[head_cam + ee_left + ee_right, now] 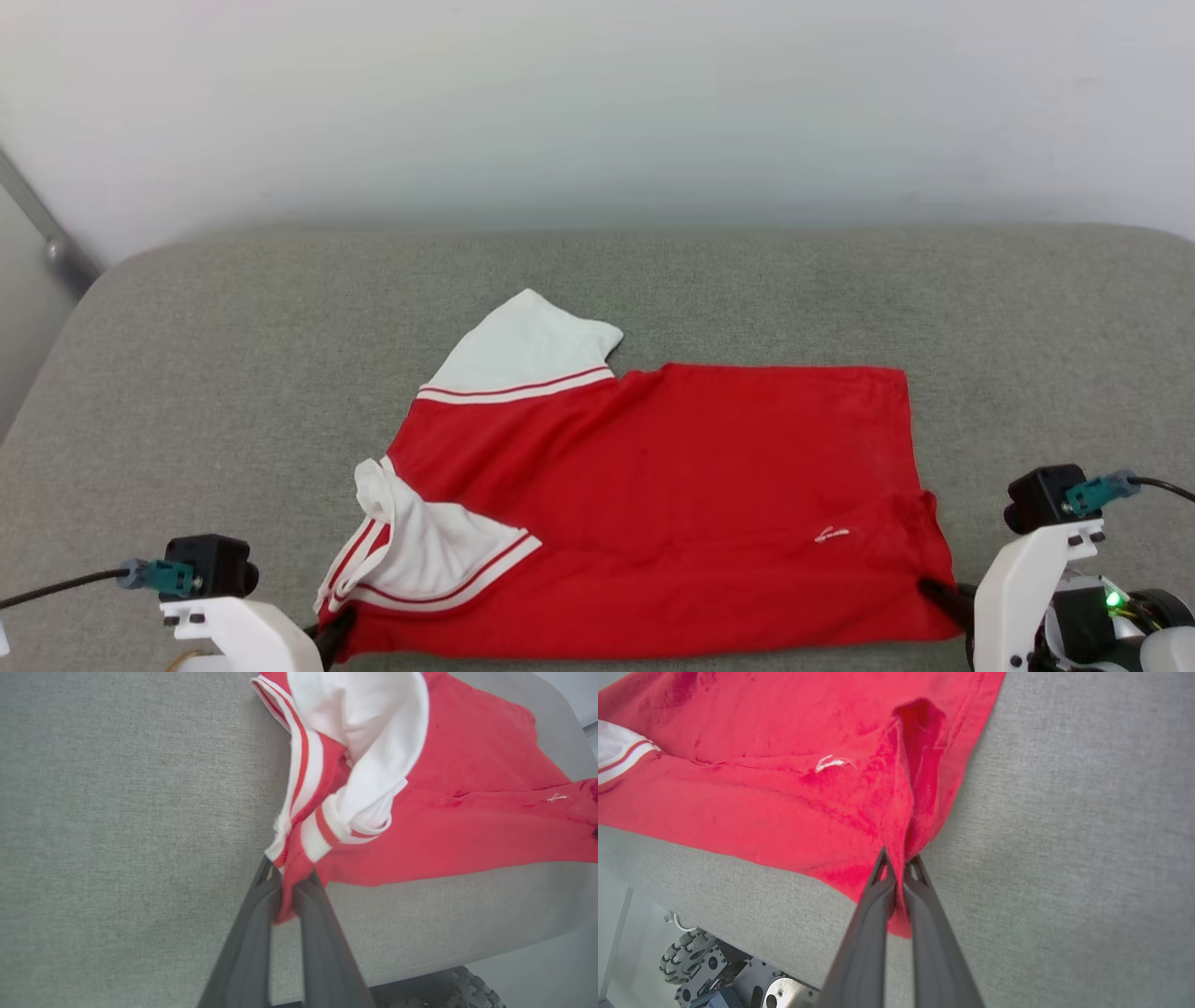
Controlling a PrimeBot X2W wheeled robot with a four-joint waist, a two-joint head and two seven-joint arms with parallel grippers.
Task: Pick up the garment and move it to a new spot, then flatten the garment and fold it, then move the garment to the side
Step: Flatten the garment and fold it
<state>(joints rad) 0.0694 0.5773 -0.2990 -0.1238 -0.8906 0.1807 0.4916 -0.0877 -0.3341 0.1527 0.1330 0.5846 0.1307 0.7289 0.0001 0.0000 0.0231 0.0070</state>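
Note:
The garment (653,485) lies spread on the grey cushioned surface, plain red side up, with one white sleeve (527,350) pointing to the far left and the other white sleeve (420,551) folded onto the body near the front left. My left gripper (334,627) is shut on the garment's near left corner (287,882). My right gripper (938,597) is shut on the near right corner, and red cloth (901,877) bunches between its dark fingers (873,914). A small white mark (831,535) sits near the right hem.
The grey cushioned surface (233,373) stretches wide to the left, right and back of the garment, up to a pale wall (597,112). Its front edge runs just below the garment (738,872). My wheeled base (691,961) shows beneath that edge.

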